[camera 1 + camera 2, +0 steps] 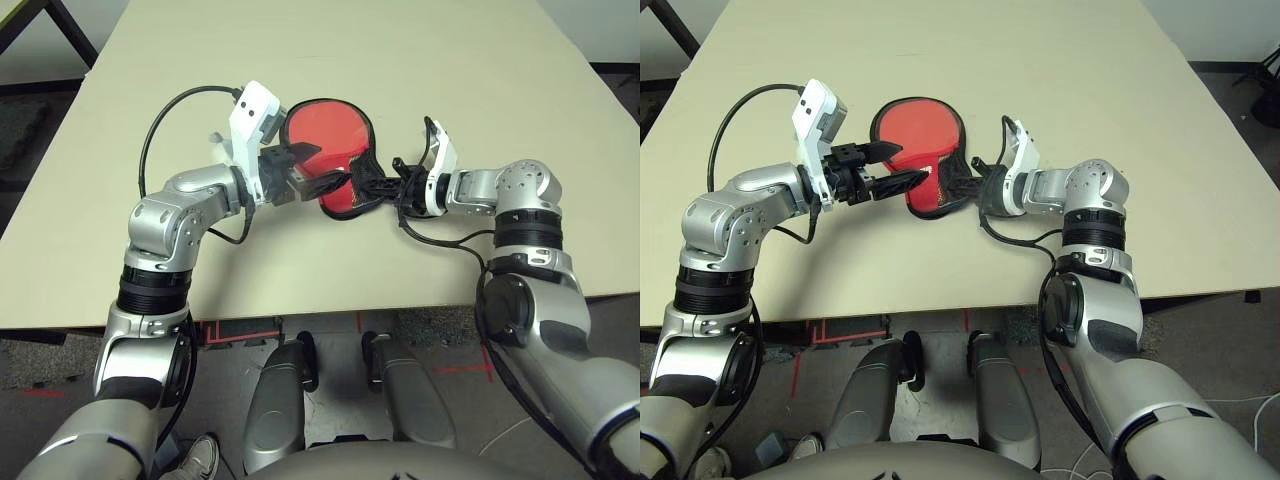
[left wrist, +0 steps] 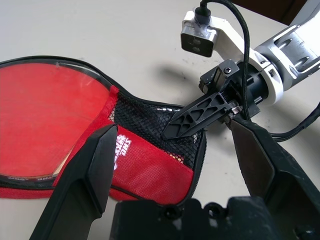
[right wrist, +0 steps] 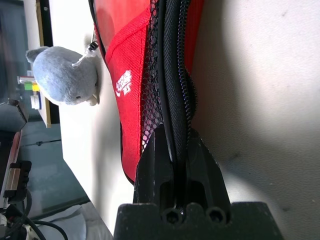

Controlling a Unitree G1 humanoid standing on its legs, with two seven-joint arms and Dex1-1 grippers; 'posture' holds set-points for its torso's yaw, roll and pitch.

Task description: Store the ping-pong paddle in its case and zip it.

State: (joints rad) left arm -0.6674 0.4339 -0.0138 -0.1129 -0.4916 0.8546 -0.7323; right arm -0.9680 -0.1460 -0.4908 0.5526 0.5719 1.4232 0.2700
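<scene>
Your right fingers (image 3: 207, 172) clamp the case (image 1: 326, 125) by its zippered edge, inward of the worktop (image 1: 440, 60)'s near edge, probably steadying it for your parted left fingers (image 2: 92, 172).

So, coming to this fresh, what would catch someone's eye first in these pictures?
The case, bright red with black trim, lying on the pale table between the two arms. Next, the right gripper, its jaws shut on the case's zip edge at the narrow end, and the left gripper, jaws spread wide over the case. Beside the case sits a plush grey toy.
</scene>
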